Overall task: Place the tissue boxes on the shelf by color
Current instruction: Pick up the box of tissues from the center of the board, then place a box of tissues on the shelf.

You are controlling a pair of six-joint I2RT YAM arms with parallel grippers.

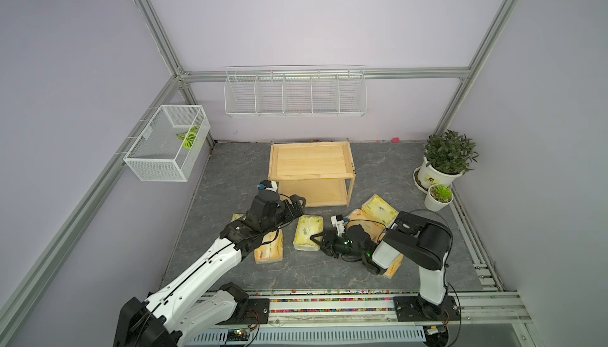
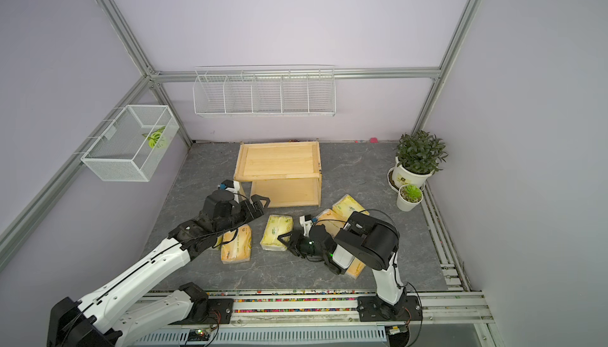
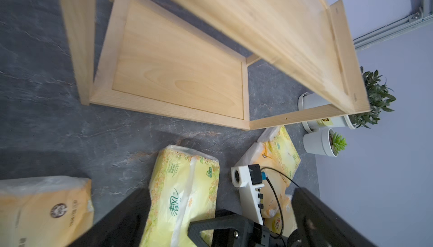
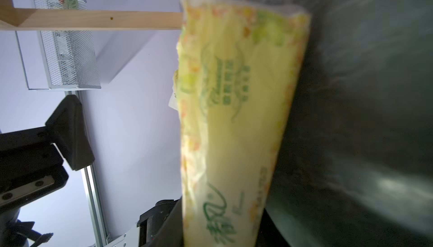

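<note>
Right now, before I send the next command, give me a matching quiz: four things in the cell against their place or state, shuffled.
1. light wooden two-tier shelf
2. white mesh basket
3. small white pot with a succulent
4. central pale yellow-green plastic-wrapped tissue pack

A. holds a green leaf
B. both boards bare
C. between the jaws of the right gripper
D. beside the larger potted plant

Pairs: 1-B, 2-A, 3-D, 4-C.
</note>
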